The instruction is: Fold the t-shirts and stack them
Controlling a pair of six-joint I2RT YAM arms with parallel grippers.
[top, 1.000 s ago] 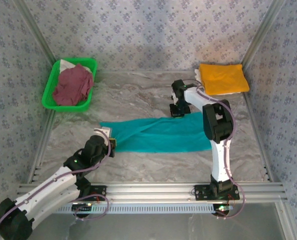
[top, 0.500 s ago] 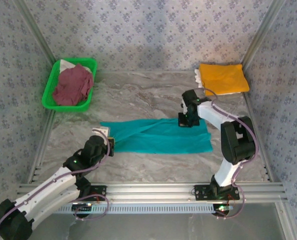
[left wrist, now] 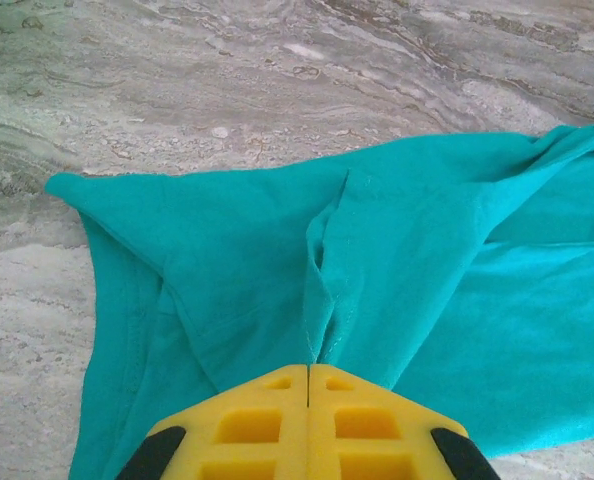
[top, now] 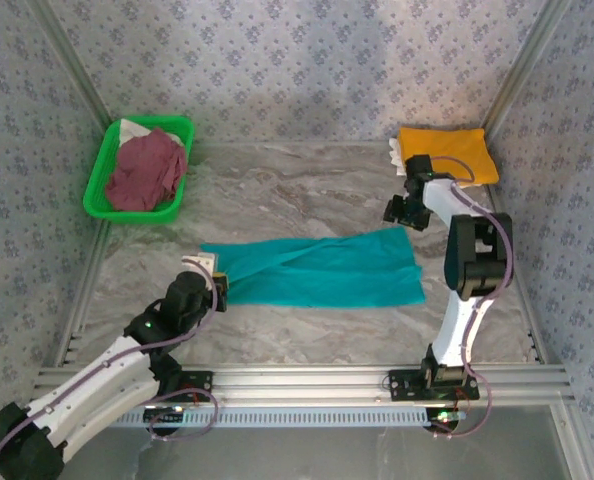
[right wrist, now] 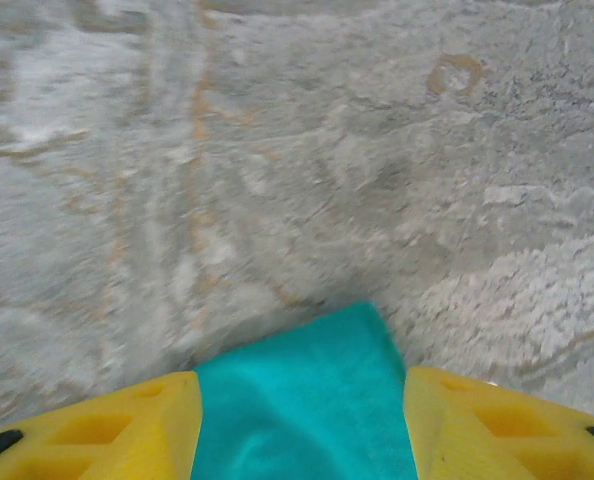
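Left fingers point(left wrist: 242, 425) tight on teal t-shirt point(left wrist: 437, 240) edge

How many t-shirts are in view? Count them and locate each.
3. The teal t-shirt lies flat in the middle; the orange-yellow t-shirt, folded, far right; the maroon t-shirt bunched in the green basket. More may hide beneath.

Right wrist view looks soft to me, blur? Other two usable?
Right wrist: yes, blurred, with the table veining and the teal t-shirt edge smeared. Left wrist: sharp, shirt seams crisp, flat light. Top external: sharp, even light, soft shadows, no harsh glare.
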